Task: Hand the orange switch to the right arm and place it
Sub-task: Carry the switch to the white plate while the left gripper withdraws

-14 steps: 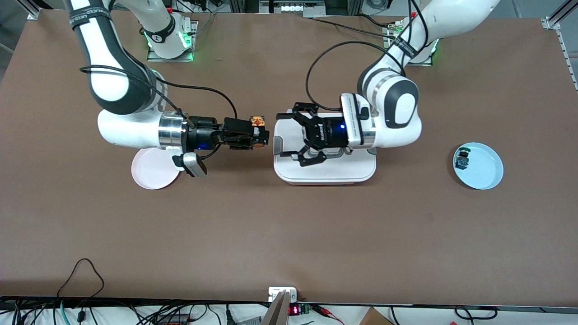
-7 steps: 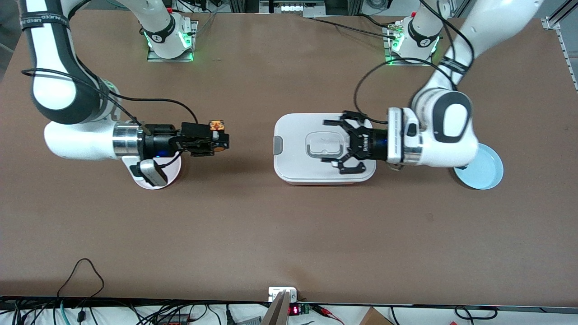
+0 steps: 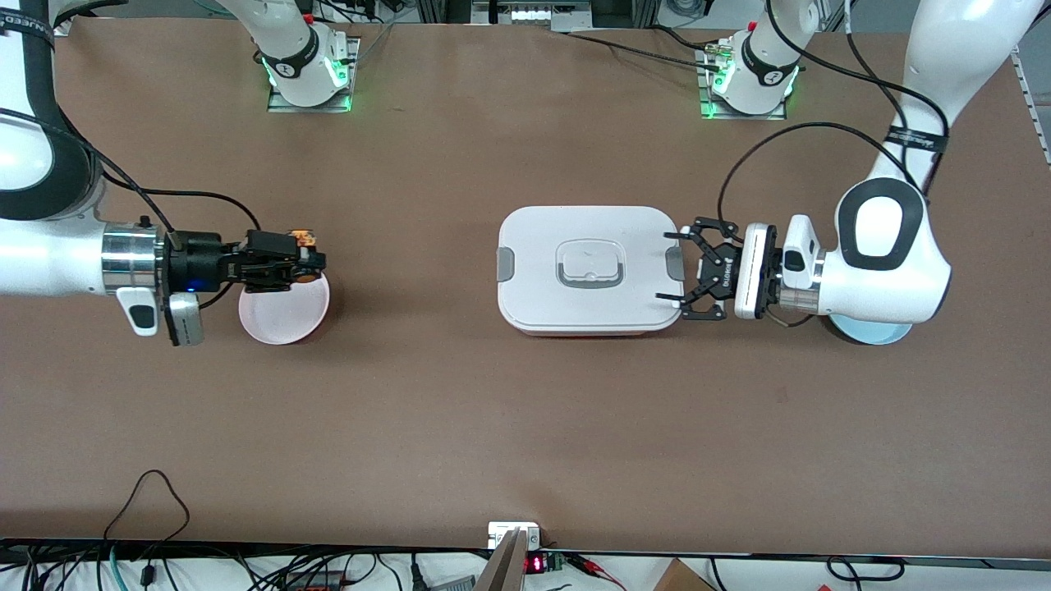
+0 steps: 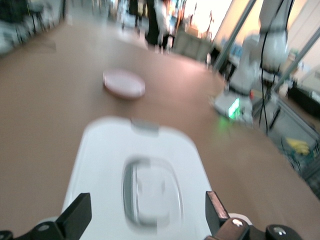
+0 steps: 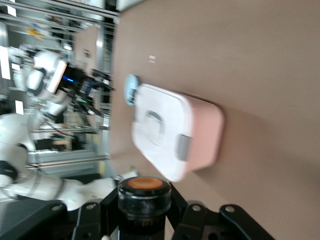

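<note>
The orange switch (image 3: 307,261), a small black body with an orange top (image 5: 145,184), is clamped in my right gripper (image 3: 289,261). That gripper is shut on it and holds it well above the edge of the pink plate (image 3: 283,316), at the right arm's end of the table. In the right wrist view the black fingers (image 5: 92,216) flank the switch's black body. My left gripper (image 3: 665,267) is open and empty, level with the end of the white lidded box (image 3: 575,238) that faces the left arm. Its fingertips (image 4: 75,217) frame the box lid (image 4: 100,150).
A light blue plate (image 3: 878,335) lies mostly hidden under the left arm's wrist. The pink plate (image 4: 124,83) shows small in the left wrist view. Both arm bases stand at the table's back edge. Bare brown table lies toward the front camera.
The two grippers have drawn apart. The right one carried the switch from the table's middle to over the pink plate. The left one backed off across the box toward the blue plate, staying open.
</note>
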